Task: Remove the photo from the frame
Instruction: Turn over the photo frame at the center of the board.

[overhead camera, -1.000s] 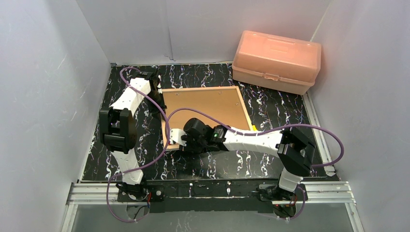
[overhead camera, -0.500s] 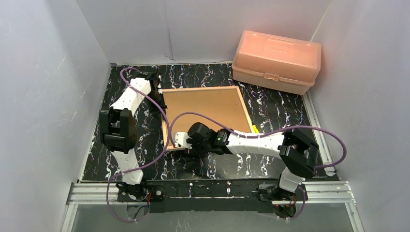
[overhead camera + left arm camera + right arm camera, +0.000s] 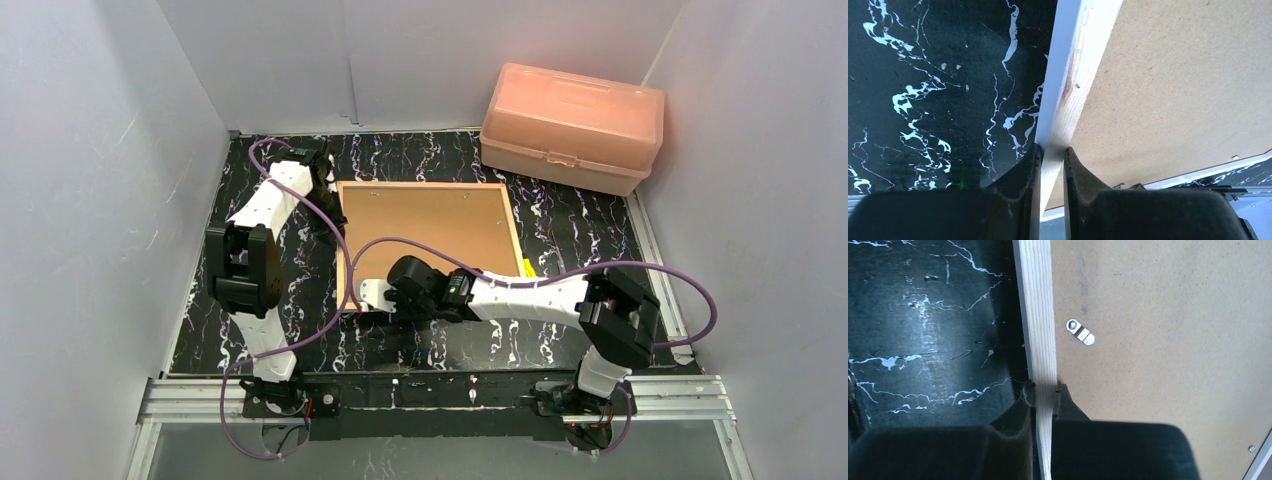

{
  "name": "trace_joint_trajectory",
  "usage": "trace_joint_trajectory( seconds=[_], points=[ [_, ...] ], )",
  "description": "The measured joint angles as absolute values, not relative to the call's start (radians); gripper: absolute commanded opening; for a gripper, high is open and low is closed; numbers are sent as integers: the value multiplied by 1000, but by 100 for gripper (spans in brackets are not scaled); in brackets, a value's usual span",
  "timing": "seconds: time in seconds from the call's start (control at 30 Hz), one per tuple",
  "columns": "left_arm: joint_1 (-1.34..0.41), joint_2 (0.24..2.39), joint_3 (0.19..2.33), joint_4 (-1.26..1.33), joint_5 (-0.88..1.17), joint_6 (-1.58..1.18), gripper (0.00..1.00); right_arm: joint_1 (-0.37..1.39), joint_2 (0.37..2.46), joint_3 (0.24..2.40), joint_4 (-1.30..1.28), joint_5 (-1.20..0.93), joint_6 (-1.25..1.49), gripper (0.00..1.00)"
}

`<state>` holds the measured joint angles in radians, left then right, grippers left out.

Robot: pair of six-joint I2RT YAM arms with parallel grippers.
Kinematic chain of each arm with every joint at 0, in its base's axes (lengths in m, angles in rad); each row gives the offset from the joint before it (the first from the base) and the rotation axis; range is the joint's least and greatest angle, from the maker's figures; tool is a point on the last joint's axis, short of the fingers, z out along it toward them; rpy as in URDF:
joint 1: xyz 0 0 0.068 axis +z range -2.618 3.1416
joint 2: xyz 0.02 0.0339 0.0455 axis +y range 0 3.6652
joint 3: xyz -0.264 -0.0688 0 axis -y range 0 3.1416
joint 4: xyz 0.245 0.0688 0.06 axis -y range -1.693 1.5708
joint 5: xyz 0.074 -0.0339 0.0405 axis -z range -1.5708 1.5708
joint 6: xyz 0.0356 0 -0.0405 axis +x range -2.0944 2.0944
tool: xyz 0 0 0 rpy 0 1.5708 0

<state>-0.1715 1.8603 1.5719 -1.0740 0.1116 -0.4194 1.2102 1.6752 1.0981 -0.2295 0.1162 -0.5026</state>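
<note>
Frame (image 3: 425, 185) gripped by both arms on its left and near sides. The left gripper (image 3: 1050, 150) is closed narrow on the pale wood edge about midway along the left side, with one finger outside the edge and one inside beside the brown backing board (image 3: 1173, 75). The right gripper (image 3: 1044, 386) is pinched just as tight on the wood edge at the near left corner. A small metal turn clip (image 3: 1080, 333) sits on the board just beyond it.

The frame lies back-up, about at the centre of a black marbled table (image 3: 420, 155); whether any edge is lifted cannot be told. A pink plastic box (image 3: 572, 125) stands at the far right, apart from it.

The photo is not visible and is probably under the board, face down. The frame looks stiff and light, safe to hold by its wood edges. The photo is likely thin, glossy and easily creased or smudged. It is best taken by a corner once the clips are turned and the board is out.
</note>
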Motion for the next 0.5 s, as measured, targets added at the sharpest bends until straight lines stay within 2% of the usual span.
trace_joint_trajectory(
  seconds=[0.3, 0.37, 0.5],
  points=[
    [-157, 1852, 1567, -1091, 168, -429, 9, 1212, 1596, 1007, -156, 78, -530, 1],
    [-151, 1846, 1558, -1090, 183, -431, 18, 1211, 1584, 990, -142, 72, -538, 1],
    [-123, 1813, 1515, -1073, 227, -442, 44, 1212, 1566, 966, -124, 61, -551, 1]
  ],
)
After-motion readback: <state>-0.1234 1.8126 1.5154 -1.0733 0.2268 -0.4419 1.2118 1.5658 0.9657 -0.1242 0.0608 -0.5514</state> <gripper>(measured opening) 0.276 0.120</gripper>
